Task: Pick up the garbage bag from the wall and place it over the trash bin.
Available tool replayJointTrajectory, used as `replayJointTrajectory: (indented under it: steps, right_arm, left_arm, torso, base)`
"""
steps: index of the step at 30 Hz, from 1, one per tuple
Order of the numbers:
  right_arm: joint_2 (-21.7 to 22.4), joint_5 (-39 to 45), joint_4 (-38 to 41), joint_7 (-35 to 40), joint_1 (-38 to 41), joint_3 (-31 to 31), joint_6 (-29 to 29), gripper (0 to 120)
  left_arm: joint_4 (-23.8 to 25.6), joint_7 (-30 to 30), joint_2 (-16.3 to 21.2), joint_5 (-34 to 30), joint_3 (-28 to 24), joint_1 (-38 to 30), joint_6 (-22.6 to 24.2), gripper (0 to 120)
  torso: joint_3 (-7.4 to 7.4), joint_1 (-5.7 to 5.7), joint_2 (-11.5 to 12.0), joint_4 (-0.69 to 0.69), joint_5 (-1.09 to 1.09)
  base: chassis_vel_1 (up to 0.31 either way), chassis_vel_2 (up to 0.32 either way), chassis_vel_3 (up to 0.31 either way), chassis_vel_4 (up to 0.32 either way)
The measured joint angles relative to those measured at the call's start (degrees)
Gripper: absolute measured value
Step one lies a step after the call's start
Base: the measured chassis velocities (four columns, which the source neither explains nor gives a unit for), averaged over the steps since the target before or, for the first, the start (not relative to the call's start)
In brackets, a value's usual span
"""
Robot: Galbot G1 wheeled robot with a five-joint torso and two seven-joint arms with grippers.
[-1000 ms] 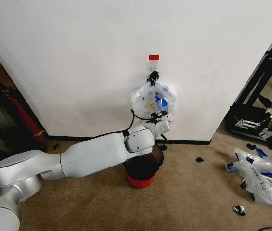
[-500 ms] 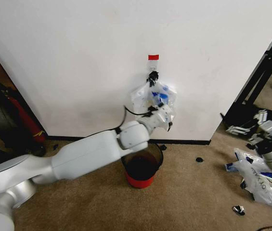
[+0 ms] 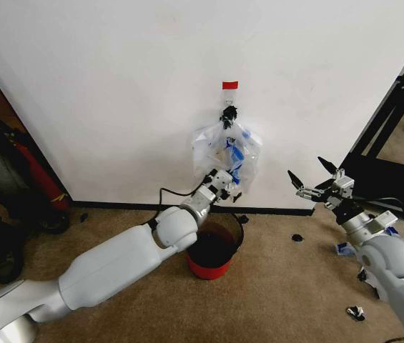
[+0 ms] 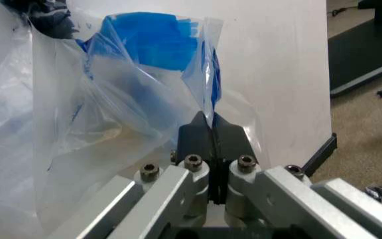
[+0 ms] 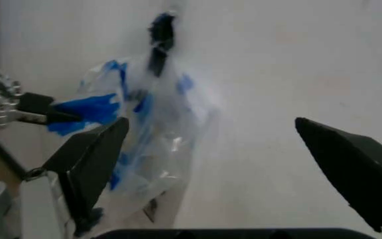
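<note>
Jaws of left gripper (image 4: 211, 130) pinched garbage bag (image 3: 224, 153) rim on wall (image 3: 116, 86), right gripper (image 3: 317, 177), newly lowered, spread wide beside it, to the right of trash bin (image 3: 214, 251).

Trash bin (image 3: 213, 250) on carpeted floor (image 3: 280, 300)

Garbage bag (image 3: 227, 148) on wall (image 3: 116, 86) hook, pinched by left gripper (image 3: 224, 179); right gripper (image 3: 310, 175) spread wide nearby; trash bin (image 3: 212, 250) below.

Lab-like test room, plain white wall (image 3: 116, 93), beige carpet (image 3: 273, 286) – black equipment frame (image 3: 395, 107) (right side), red tape marker (image 3: 229, 85)
</note>
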State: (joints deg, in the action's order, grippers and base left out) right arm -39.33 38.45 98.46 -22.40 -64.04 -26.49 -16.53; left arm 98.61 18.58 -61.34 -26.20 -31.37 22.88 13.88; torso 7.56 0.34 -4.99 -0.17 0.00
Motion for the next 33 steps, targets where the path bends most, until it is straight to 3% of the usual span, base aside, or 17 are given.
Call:
replayJointTrajectory:
  steps: [5, 8, 13, 16, 21, 26, 33]
  right_arm:
    - [5.2, 1.3, -2.5, -6.5, 6.2, 7.5, 0.1, 87]
    - [5.6, 0.3, -3.9, -7.1, 9.1, 11.3, -0.2, 87]
    - [2.9, -3.6, -9.1, -6.7, 20.0, 20.8, 0.0, 88]
    - [2.3, -3.6, -10.0, -6.1, 22.4, 22.8, 0.6, 87]
    - [0.6, -1.0, -13.3, -6.1, 32.4, 32.3, 4.1, 81]
    - [-1.1, -0.7, -16.2, -9.3, 38.5, 37.6, 5.0, 70]
    - [-4.1, -5.3, -20.9, -11.9, 43.3, 41.0, 5.0, 67]
  left_arm:
    - [0.8, 0.4, 0.0, 0.2, 0.9, 0.5, 0.2, 0]
    - [1.3, 0.5, 0.2, 0.2, 1.3, 1.0, 0.4, 0]
    - [0.8, 0.2, 0.4, 0.2, 2.9, 2.9, -1.4, 0]
    - [0.7, -0.1, 0.4, -0.1, 3.5, 3.5, -2.3, 0]
    - [0.4, -2.3, 0.0, -2.3, 8.5, 7.7, -7.8, 0]
    - [1.1, -3.2, -0.2, -4.2, 12.2, 10.5, -9.6, 0]
    - [1.5, -4.1, -0.3, -5.1, 15.5, 13.6, -10.3, 0]
  torso:
    - [0.00, 0.00, 0.0, 0.04, 0.00]
    - [0.00, 0.00, 0.0, 0.02, -0.01]
    - [0.00, 0.00, 0.0, 0.05, 0.01]
    - [0.01, 0.00, 0.0, 0.05, 0.02]
    - [0.01, 0.00, 0.0, 0.04, -0.02]
    - [0.00, 0.00, 0.0, 0.05, -0.02]
    - [0.01, 0.00, 0.0, 0.05, -0.01]
  base:
    - [0.000, 0.000, 0.000, 0.000]
    - [0.000, 0.000, 0.000, 0.000]
    - [0.000, 0.000, 0.000, 0.000]
    - [0.000, 0.000, 0.000, 0.000]
    - [0.000, 0.000, 0.000, 0.000]
    - [0.000, 0.000, 0.000, 0.000]
    - [0.000, 0.000, 0.000, 0.000]
